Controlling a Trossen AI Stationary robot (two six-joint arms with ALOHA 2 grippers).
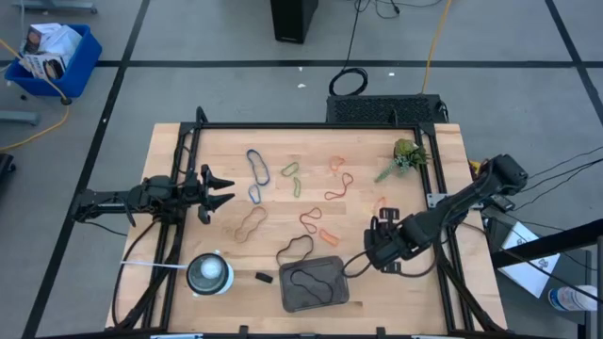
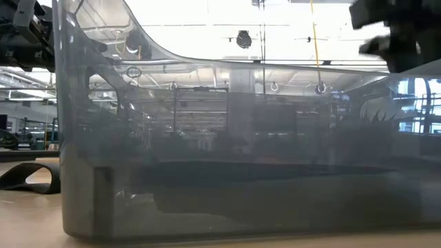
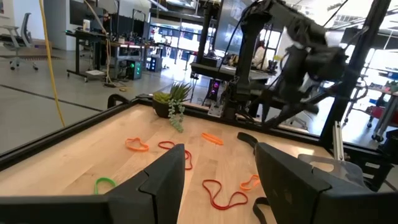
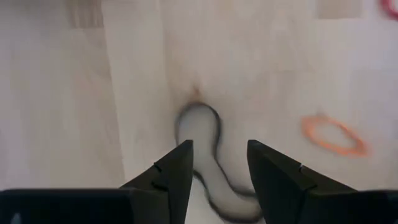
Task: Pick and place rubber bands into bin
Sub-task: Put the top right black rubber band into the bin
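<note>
The bin (image 1: 314, 285) sits at the near edge of the wooden table (image 1: 415, 179) with one black band inside; rubber bands (image 1: 300, 185) lie scattered mid-table. Right pincer (image 1: 380, 250), fingers apart, hovers beside the bin over a black band (image 4: 205, 143). Left pincer (image 1: 223, 190) waits agape at the left. A plant (image 1: 403, 156), white round object (image 1: 208, 273) and concrete floor (image 1: 188, 38) surround.

You look straight down on the whole light wooden table (image 1: 283, 202) from high above. Your low camera sits at tabletop height, pressed against the dark grey translucent bin (image 2: 227, 145). The left wrist camera looks across the table towards the small green potted plant (image 3: 174, 99), also seen from overhead. The right wrist camera points closely down at the wood.
</note>
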